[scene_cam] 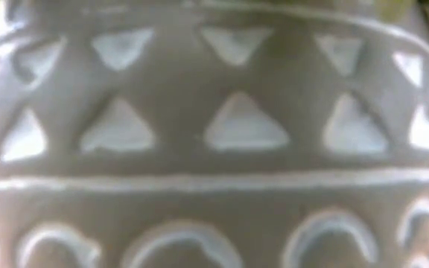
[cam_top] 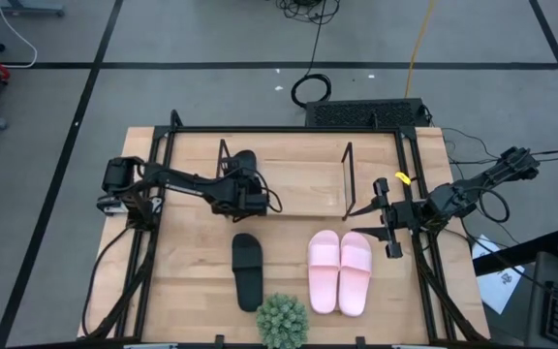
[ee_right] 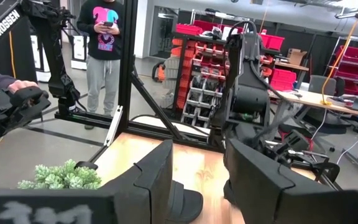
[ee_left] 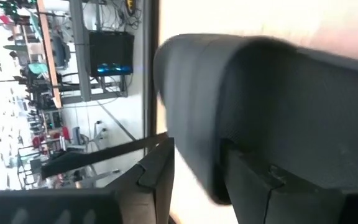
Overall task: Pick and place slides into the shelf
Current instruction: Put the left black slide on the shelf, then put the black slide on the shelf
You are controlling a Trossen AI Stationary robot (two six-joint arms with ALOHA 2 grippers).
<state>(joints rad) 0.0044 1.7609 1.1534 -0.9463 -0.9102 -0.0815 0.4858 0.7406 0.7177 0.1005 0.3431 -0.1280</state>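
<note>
My left gripper (cam_top: 244, 180) (ee_left: 197, 183) is over the left end of the shelf (cam_top: 294, 184), shut on one black slide (cam_top: 243, 160) (ee_left: 278, 106). The shelf is a light board between two dark wire end frames. The second black slide (cam_top: 247, 271) (ee_right: 185, 202) lies flat on the table in front of the shelf. The pink pair (cam_top: 340, 272) lies side by side to its right. My right gripper (cam_top: 387, 216) (ee_right: 197, 183) is open and hovers by the table's right rail, pointing left, touching nothing. My left gripper has the black slide by one long side edge (ee_left: 197, 168), pinched between the two fingers. The wrist is rolled onto its side and the fingers come from the table's left side. I cannot tell whether the slide rests on the shelf board or hangs clear.
A potted plant (cam_top: 282, 321) (ee_right: 61, 177) stands at the table's near edge; its grey patterned pot (scene_cam: 214, 134) fills the low view. Black rails frame the table. People stand beyond the table's left side (ee_right: 107, 37). Bare shelf board lies right of the held slide.
</note>
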